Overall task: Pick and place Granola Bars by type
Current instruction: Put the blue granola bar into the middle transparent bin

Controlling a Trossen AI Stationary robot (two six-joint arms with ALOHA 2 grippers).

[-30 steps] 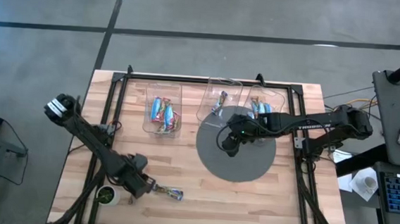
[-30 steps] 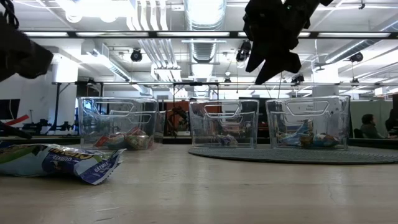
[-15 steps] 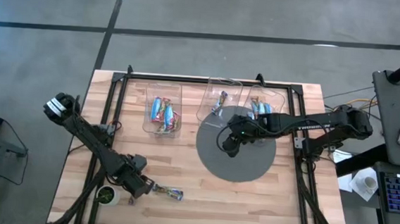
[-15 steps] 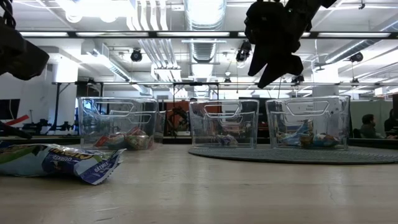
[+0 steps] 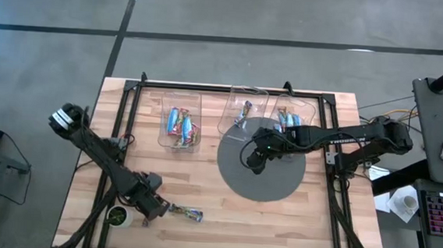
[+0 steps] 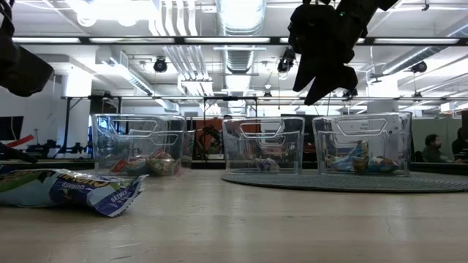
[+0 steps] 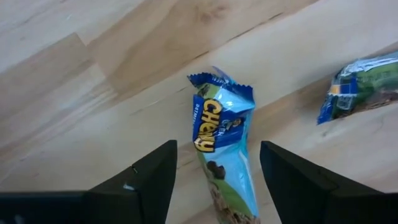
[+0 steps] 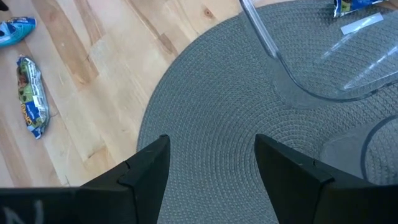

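Note:
A light blue bar [image 7: 224, 124] lies flat on the wood between the open fingers of my left gripper [image 7: 217, 149], which hovers above it near the table's near-left corner [image 5: 161, 207]. A second, multicoloured bar [image 7: 364, 84] lies just to its right [image 5: 190, 213] and shows close up in the low view [image 6: 73, 190]. My right gripper [image 8: 211, 142] is open and empty, raised over the round grey mat [image 5: 255, 162]. Three clear bins along the far side hold more bars: left [image 5: 180, 121], middle [image 5: 243, 110] and right [image 5: 294, 113].
The grey mat [image 5: 280, 183] lies under the middle and right bins. A small round green-and-white object [image 5: 117, 216] sits at the near-left corner beside my left arm. Bare wood stretches between the bins and the near edge. A black frame [image 5: 232, 88] borders the table.
My left gripper has edged slightly toward the table's near edge above the bars. The bars have not moved.

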